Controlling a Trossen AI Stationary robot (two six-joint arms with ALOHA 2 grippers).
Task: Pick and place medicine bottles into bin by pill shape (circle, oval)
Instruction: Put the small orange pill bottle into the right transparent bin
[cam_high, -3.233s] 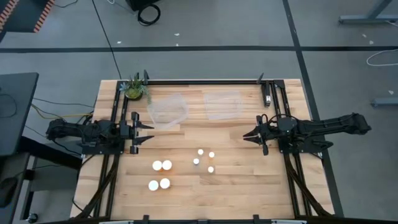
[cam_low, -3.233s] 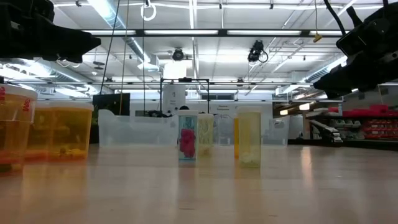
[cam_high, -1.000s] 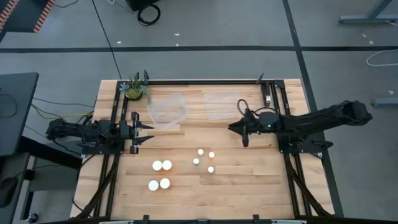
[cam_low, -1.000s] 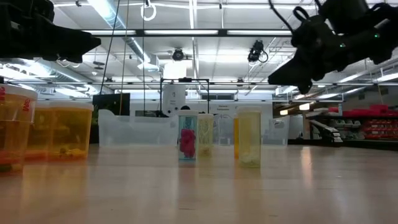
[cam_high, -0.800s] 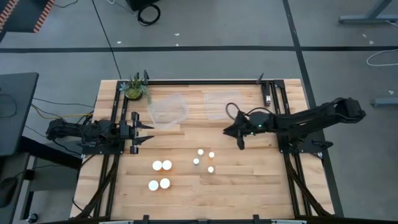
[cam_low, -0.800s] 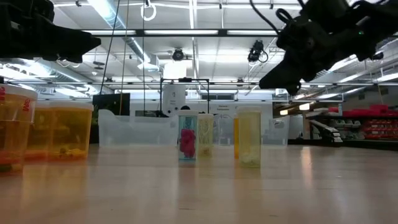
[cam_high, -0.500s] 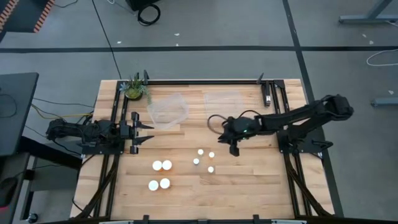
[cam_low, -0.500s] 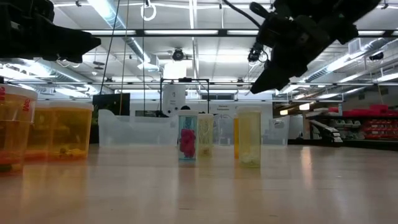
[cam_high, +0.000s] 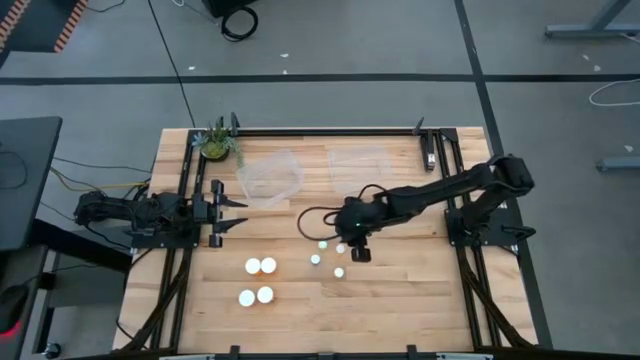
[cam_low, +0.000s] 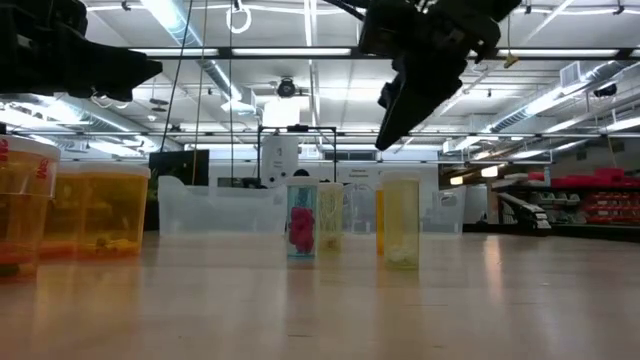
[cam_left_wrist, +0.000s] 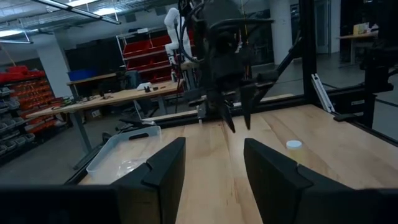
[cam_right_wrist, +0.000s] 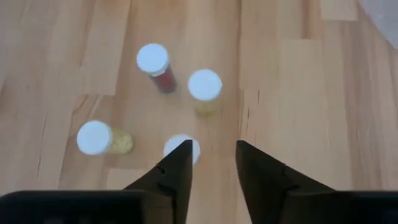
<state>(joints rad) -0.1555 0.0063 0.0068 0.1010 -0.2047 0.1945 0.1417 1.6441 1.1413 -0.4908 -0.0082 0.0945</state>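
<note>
Four narrow white-capped bottles (cam_right_wrist: 204, 84) stand upright in a cluster at the table's middle (cam_high: 322, 243); the low view shows them with red and yellow contents (cam_low: 302, 222). Four wide-capped bottles (cam_high: 260, 266) stand on their bases toward the near left. My right gripper (cam_high: 350, 245) hovers open above the narrow cluster, pointing down; in its wrist view (cam_right_wrist: 211, 155) its fingers stand over the nearest cap (cam_right_wrist: 181, 146) without touching it. My left gripper (cam_high: 238, 215) waits open at the table's left.
Two clear bins (cam_high: 270, 178) (cam_high: 358, 168) sit at the far middle of the table. A small green potted plant (cam_high: 215, 143) stands at the far left corner. Black frame rails (cam_high: 455, 200) run along both sides. Bare wood lies near the front edge.
My right gripper has swung from the table's right side toward the left and near edge, tipping to point down, and now hangs above the narrow bottles. The bottles and my left arm have kept still.
</note>
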